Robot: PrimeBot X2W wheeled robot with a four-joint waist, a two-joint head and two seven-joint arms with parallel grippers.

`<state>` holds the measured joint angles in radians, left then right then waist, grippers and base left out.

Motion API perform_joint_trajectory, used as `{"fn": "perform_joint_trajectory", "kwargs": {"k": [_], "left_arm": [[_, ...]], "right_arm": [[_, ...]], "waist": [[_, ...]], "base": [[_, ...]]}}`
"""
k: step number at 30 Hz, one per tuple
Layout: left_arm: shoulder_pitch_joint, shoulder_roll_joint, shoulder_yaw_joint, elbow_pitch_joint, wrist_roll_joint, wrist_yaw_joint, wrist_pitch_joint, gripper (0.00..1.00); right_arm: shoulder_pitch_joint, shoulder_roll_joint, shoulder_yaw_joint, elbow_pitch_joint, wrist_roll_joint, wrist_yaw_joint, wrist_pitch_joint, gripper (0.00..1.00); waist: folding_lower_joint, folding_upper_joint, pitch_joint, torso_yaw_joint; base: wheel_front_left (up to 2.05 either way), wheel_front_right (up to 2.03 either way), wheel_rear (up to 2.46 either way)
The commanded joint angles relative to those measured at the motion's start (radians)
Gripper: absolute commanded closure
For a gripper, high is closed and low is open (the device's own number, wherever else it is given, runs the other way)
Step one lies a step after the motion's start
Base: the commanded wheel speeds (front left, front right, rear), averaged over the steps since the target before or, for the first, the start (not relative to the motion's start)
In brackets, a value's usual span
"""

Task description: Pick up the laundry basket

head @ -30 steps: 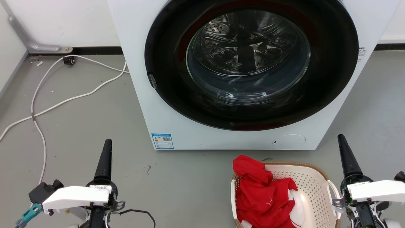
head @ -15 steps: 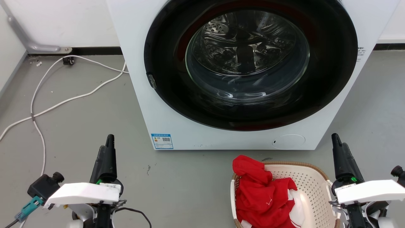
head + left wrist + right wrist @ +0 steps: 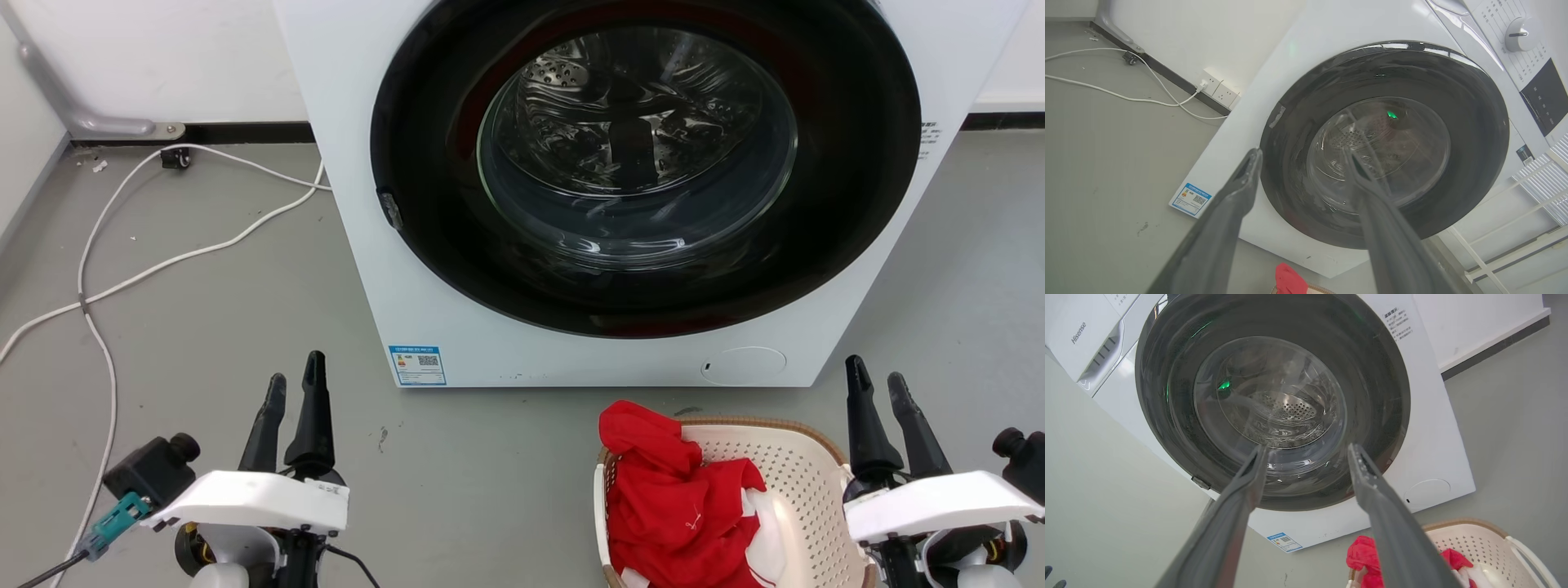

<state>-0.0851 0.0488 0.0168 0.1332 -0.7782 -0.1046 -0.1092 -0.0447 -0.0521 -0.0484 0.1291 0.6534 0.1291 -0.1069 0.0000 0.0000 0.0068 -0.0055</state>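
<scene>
The laundry basket (image 3: 804, 478) stands on the grey floor at the lower right of the head view, cream with perforated walls and a brown rim. A red cloth (image 3: 673, 498) and a bit of white cloth (image 3: 769, 539) lie in its left half. My right gripper (image 3: 875, 374) hovers just right of the basket's right handle (image 3: 859, 490), open and empty. My left gripper (image 3: 295, 380) is far to the basket's left, open and empty. The right wrist view has the basket (image 3: 1478, 543) beyond its spread fingers (image 3: 1249, 490). The left wrist view catches the red cloth (image 3: 1288, 279) at its bottom edge.
A big white washing machine (image 3: 424, 286) with a closed dark round door (image 3: 637, 163) stands right behind the basket. White cables (image 3: 163, 261) trail over the floor at the left. A wall and baseboard (image 3: 245, 131) run behind.
Each gripper showed as one dark spike before; now both show two fingers spread apart. The left has shifted slightly right, the right slightly left. The basket has not moved.
</scene>
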Motion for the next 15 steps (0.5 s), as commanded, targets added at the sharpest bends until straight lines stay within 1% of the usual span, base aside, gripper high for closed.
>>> {"fn": "perform_joint_trajectory", "kwargs": {"k": [1, 8, 9, 15], "left_arm": [[-0.004, 0.003, -0.004, -0.005, 0.047, 0.005, -0.010, 0.00], [-0.005, 0.003, -0.018, 0.017, 0.165, 0.015, -0.030, 0.00], [-0.005, 0.003, -0.018, 0.017, 0.165, 0.015, -0.030, 0.00], [0.000, 0.003, -0.023, 0.036, 0.251, 0.021, -0.046, 0.00]], "right_arm": [[-0.006, 0.000, 0.000, -0.006, -0.045, 0.001, -0.012, 0.00], [-0.010, 0.001, -0.002, 0.018, -0.188, 0.001, -0.031, 0.00], [-0.010, 0.001, -0.002, 0.018, -0.188, 0.001, -0.031, 0.00], [-0.016, 0.001, 0.001, 0.038, -0.259, 0.002, -0.042, 0.00]], "waist": [[0.0000, 0.0000, 0.000, -0.001], [0.0000, 0.0000, 0.002, -0.003], [0.0000, 0.0000, 0.002, -0.003], [0.0000, 0.0000, 0.004, -0.004]], "base": [[0.00, 0.00, 0.00], [0.00, 0.00, 0.00], [0.00, 0.00, 0.00], [0.00, 0.00, 0.00]]}}
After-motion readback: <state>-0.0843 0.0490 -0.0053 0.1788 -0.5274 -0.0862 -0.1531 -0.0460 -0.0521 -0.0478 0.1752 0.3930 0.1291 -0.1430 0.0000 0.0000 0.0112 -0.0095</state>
